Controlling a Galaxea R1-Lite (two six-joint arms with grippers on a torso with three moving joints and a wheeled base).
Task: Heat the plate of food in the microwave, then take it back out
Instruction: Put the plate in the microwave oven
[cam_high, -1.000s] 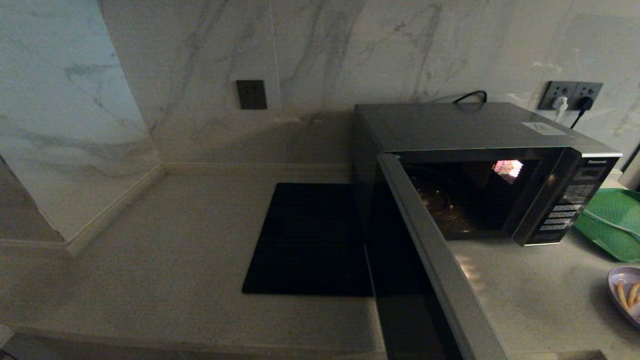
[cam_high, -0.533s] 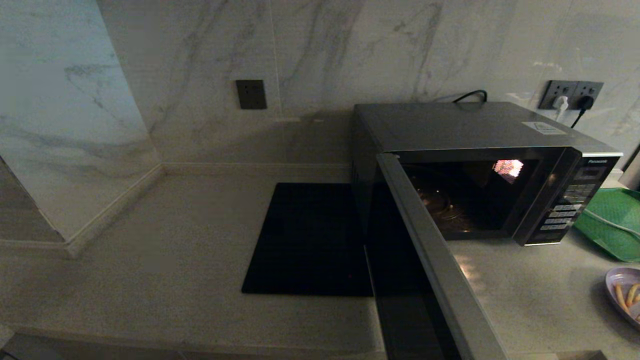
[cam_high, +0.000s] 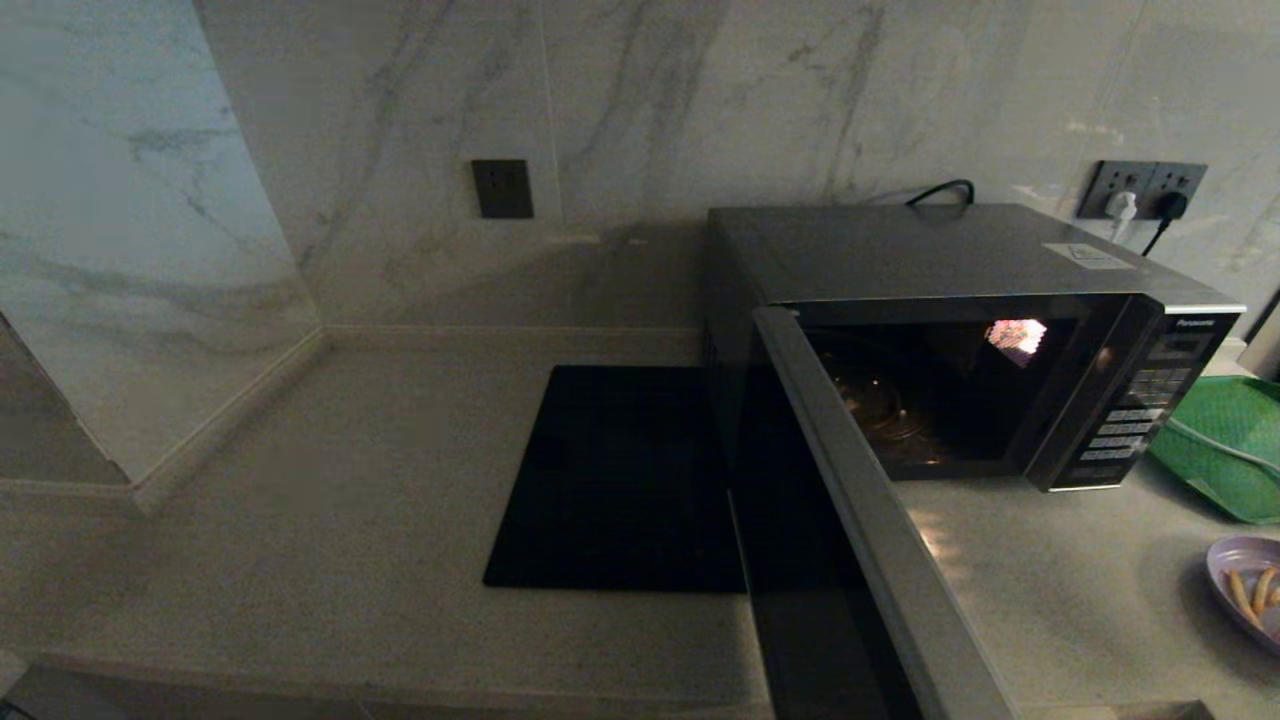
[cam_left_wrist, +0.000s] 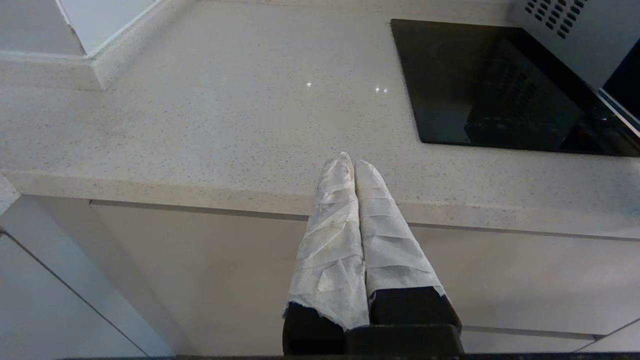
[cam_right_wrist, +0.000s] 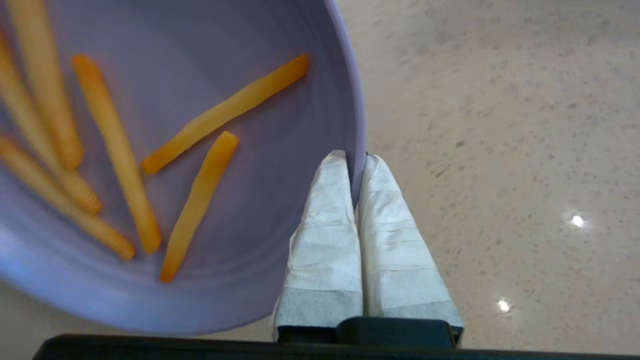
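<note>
A stone counter (cam_high: 330, 500) in a marble-walled corner is seen from the head camera. The microwave (cam_high: 960, 330) stands at about two o'clock on the counter, its long axis running across the view, its open front turned toward the robot and slightly to the right. Its door (cam_high: 860, 540) is swung wide open on the left-hand hinge and juts toward six o'clock, edge-on; the dark cavity with its glass turntable is exposed, and the black button panel (cam_high: 1140, 410) is set at the right end. A flat black mat (cam_high: 620, 480) lies just left of the microwave, and a green tray (cam_high: 1225, 440) is seen at three o'clock beside the panel. The plate of food (cam_high: 1250, 590) sits at four o'clock near the right edge of the view, half cut off, with thin fries lying in it. In the right wrist view, the plate's rim is pinched between the cloth-wrapped fingers of the right gripper (cam_right_wrist: 356, 159), one inside the rim and one outside. The left gripper (cam_left_wrist: 350, 162) is parked by the counter's front edge, its wrapped fingers pressed together on nothing.
</note>
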